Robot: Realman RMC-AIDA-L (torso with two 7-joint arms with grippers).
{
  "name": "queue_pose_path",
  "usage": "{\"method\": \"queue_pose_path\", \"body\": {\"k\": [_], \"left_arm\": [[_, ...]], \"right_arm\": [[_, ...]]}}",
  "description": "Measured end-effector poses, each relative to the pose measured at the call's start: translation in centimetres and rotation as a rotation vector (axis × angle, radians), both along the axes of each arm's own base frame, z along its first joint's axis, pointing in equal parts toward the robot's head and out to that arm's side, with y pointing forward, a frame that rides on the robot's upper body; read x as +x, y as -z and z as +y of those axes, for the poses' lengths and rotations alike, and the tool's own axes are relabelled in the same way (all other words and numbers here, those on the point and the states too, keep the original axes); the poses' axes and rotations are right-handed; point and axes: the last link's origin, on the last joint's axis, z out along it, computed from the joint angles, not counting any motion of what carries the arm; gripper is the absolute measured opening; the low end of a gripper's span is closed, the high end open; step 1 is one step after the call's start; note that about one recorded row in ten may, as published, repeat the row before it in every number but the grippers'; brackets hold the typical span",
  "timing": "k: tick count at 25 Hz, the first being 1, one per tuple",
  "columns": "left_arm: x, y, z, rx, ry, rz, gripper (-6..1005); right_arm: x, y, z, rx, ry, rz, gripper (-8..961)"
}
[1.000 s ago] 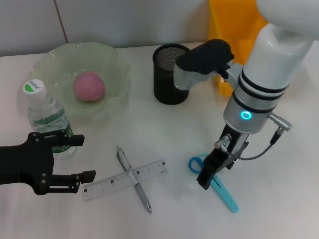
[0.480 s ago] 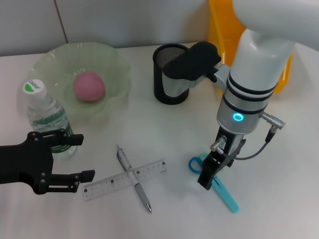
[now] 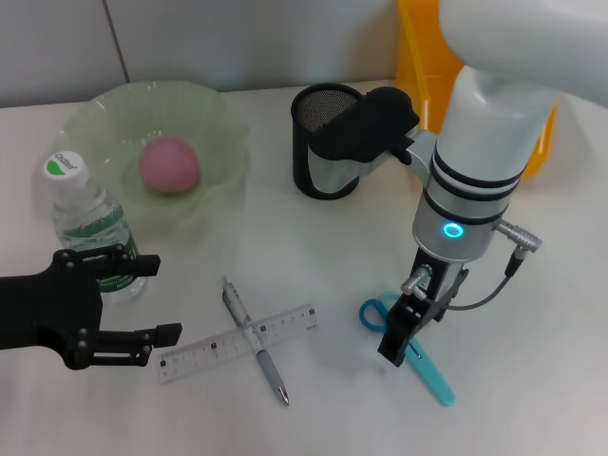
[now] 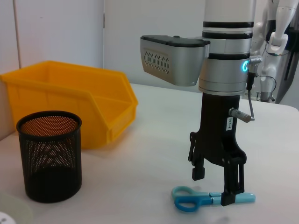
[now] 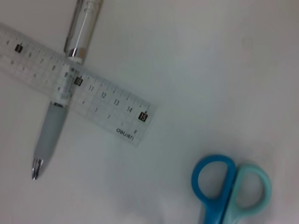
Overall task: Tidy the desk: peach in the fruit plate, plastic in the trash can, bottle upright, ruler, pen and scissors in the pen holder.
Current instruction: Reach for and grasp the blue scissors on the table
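Observation:
The pink peach (image 3: 171,163) lies in the pale green fruit plate (image 3: 224,116). The bottle (image 3: 88,223) stands upright at the left. Just in front of it my left gripper (image 3: 154,300) is open and holds nothing. The pen (image 3: 255,340) lies crossed under the ruler (image 3: 217,349), as the right wrist view shows with the pen (image 5: 60,111) and the ruler (image 5: 100,95). My right gripper (image 3: 399,334) is open, low over the blue scissors (image 3: 425,365). Its fingers (image 4: 228,193) straddle the scissors (image 4: 189,199) near the pivot. Plastic is in view.
The black mesh pen holder (image 3: 323,142) stands behind my right arm. The yellow trash can (image 3: 427,47) is at the back right and also shows as the yellow trash can (image 4: 70,100) beside the pen holder (image 4: 49,161).
My right gripper has stayed almost in place, low over the scissors. The left arm and the objects have not moved.

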Motion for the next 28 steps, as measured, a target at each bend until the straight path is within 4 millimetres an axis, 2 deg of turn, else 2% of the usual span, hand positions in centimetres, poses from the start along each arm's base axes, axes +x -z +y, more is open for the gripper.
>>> {"method": "queue_pose_path", "body": {"k": [28], "left_arm": [[0.04, -0.02, 0.09, 0.003, 0.001, 0.002, 832]], "right_arm": [[0.45, 0.39, -0.28, -0.012, 0.017, 0.018, 799]]}}
